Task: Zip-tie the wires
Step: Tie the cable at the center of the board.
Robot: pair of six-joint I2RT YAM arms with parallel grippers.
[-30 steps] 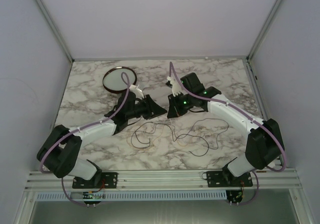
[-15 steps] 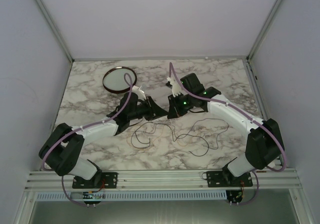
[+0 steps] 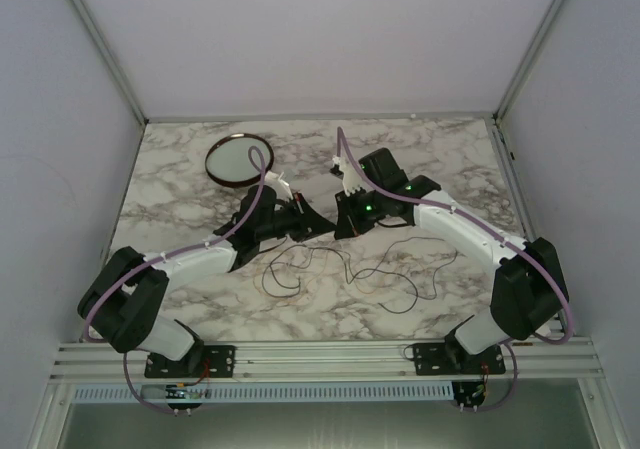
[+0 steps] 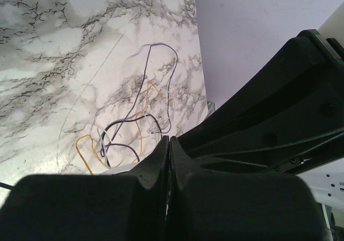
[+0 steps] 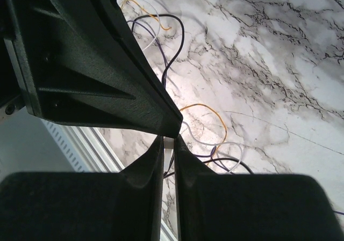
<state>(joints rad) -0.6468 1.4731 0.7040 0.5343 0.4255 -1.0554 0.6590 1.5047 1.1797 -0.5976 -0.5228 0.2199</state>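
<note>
Left hand (image 4: 169, 140) closed, right hand (image 5: 168, 139) tight on white zip tie (image 5: 169, 145); thin purple-orange wires (image 3: 345, 267), looped.

2 arms: left arm (image 3: 190, 259), right arm (image 3: 465, 229). 2 grippers: left gripper (image 4: 169, 144), right gripper (image 5: 168, 141). 1 tangle of wires (image 3: 350, 269), centre; strand count unclear, 4 colours seen: orange, purple, white, black. 1 zip tie (image 5: 168, 144), only white sliver visible. 1 dish (image 3: 241, 159), far left. 1 table (image 3: 440, 149).
</note>
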